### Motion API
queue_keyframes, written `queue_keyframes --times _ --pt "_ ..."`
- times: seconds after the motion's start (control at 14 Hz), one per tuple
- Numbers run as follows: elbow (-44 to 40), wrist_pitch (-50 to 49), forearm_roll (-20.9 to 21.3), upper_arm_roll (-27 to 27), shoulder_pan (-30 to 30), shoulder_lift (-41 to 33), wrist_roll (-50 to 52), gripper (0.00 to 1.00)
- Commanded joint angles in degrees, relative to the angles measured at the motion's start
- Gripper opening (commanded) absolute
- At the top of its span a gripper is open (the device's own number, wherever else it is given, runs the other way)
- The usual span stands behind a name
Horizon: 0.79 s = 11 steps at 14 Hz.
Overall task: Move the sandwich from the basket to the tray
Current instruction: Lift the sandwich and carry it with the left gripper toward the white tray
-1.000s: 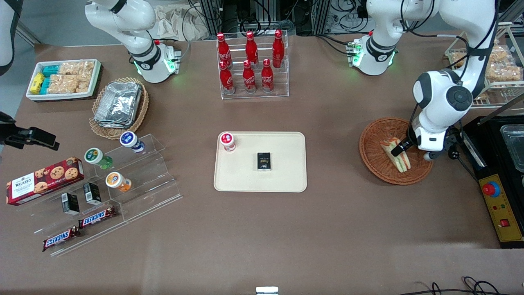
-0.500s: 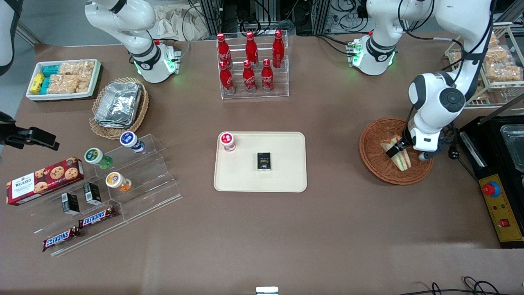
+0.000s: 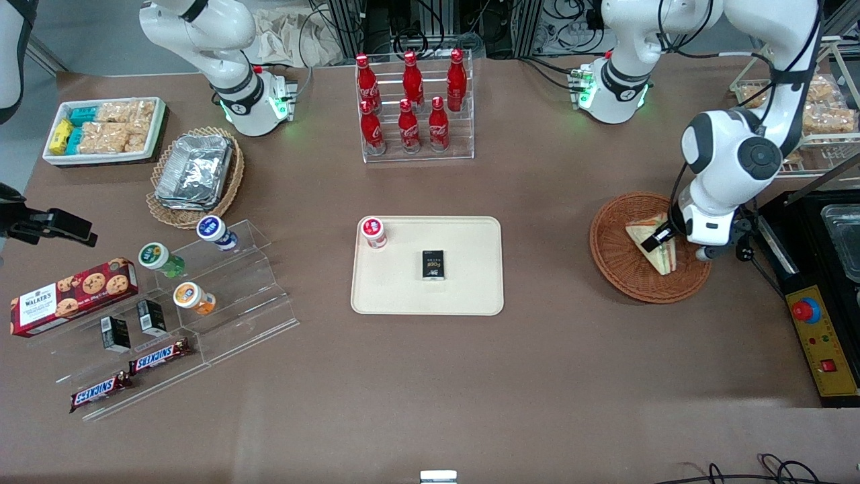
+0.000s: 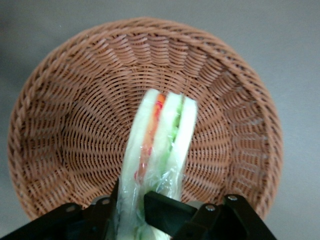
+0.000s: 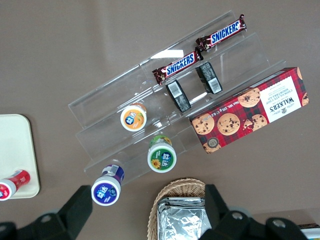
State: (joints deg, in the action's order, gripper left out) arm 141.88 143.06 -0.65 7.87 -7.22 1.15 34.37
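Observation:
The sandwich [image 3: 665, 259] is a plastic-wrapped white wedge with green and orange-red filling, and it rests in the reddish-brown wicker basket [image 3: 615, 262]. My left gripper [image 3: 657, 238] is shut on its thick end. In the left wrist view the black fingers [image 4: 162, 205] pinch the sandwich [image 4: 162, 135] from both sides at my gripper [image 4: 132, 207], and its point reaches out over the basket's woven floor [image 4: 75, 125]. The beige tray [image 3: 470, 289] lies at the table's middle, toward the parked arm from the basket.
A red-capped small bottle [image 3: 373, 232] and a black box [image 3: 433, 264] rest on the tray. A clear rack of red cola bottles [image 3: 411, 107] stands farther from the camera. A black machine with a yellow panel [image 3: 820, 343] sits close beside the basket at the working arm's end.
The gripper has moved slightly farther from the front camera, taking the sandwich with it. The wedge has turned from showing its filled cut edge to showing more of its broad white side.

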Motion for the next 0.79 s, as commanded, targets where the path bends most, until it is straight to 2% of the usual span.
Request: queue_keyframes --times 0.0,0.21,0.43,0.71 --pt "-1.3 -4.1 1.3 0.0 -0.1 -3.3 1.3 0.0" --pt "-5.5 -9.9 1.3 -2.0 -0.1 -4.2 1.7 0.0" --pt "-13.5 -18.8 1.3 -5.7 -0.1 -3.2 4.3 0.0" --pt "-25.6 -27.1 1.3 -15.2 -0.2 3.1 13.8 0.0"
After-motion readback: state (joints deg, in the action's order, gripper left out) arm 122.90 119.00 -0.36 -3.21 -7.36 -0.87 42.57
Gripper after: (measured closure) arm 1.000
